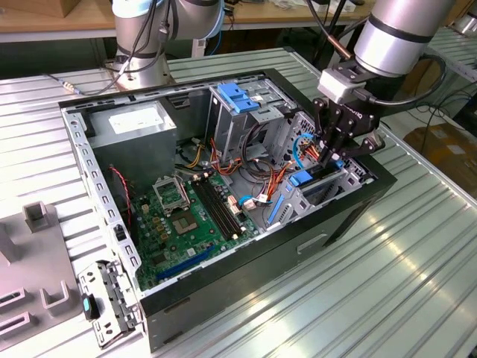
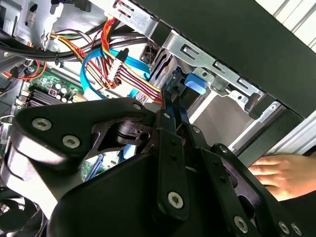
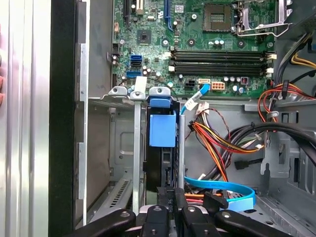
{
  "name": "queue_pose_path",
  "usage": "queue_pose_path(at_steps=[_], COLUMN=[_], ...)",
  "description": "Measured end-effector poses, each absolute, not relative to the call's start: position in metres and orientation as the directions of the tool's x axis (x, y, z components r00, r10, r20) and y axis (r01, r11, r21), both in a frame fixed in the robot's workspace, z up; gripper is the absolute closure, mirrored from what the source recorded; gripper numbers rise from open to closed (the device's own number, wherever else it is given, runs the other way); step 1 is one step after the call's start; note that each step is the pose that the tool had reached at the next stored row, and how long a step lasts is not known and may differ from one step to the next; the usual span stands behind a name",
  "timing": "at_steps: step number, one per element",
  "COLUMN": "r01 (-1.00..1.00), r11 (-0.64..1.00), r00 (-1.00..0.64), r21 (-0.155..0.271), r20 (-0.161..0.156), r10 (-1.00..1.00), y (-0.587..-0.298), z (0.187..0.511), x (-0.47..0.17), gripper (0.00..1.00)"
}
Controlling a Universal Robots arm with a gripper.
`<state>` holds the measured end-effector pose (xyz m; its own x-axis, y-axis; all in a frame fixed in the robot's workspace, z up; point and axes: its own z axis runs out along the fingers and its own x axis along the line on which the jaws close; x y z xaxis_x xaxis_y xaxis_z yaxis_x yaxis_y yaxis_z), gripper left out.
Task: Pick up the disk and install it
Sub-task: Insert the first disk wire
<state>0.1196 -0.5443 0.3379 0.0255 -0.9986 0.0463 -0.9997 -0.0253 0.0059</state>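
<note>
Ribbed metal tabletop [image 1: 417, 268], open computer case [image 1: 343, 224] lying on its side on it, lab benches behind. From the exterior view's left: grey moulded fixture [image 1: 33, 261] at the table edge, a loose metal bracket [image 1: 104, 302] leaning by the case corner, then inside the case the grey power supply box [image 1: 138, 127], the green motherboard [image 1: 186, 216], an upright metal cage with a blue handle [image 1: 237, 97], and bundles of orange, red and blue cables [image 1: 268, 186]. Toward the exterior view's right, the drive bay [image 1: 328, 183] by the case's front wall, with the arm's gripper [image 1: 337, 149] reaching down into it.

Disk [image 3: 162, 148] sits edge-up in a slot of that bay, blue rail tab [image 3: 162, 130] facing the first wrist view, mostly down between the metal dividers. Gripper [image 3: 174, 197] is right at the disk's near end; fingers [image 2: 170, 111] look pressed close together on its thin edge in the second wrist view, contact itself partly hidden.

A person's hand [image 2: 276, 173] rests outside the case wall in the second wrist view.
</note>
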Motion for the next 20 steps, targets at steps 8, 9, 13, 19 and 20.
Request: queue_pose_path(at_steps=[8,9,13,19,20], r01=[-1.000,-1.000,-1.000,-1.000,-1.000], r11=[-0.025,-0.025,-0.025,-0.025,-0.025], r00=[0.026,0.026,0.025,0.025,0.025], r21=[0.006,0.006,0.006,0.006,0.006], r20=[0.046,0.046,0.046,0.046,0.046], r10=[-0.999,-0.999,-0.999,-0.999,-0.999], y=[-0.544,-0.544,-0.544,-0.544,-0.544], z=[0.339,0.340,0.348,0.350,0.350], x=[0.120,0.121,0.121,0.121,0.121], gripper=[0.76,0.76,0.76,0.84,0.89])
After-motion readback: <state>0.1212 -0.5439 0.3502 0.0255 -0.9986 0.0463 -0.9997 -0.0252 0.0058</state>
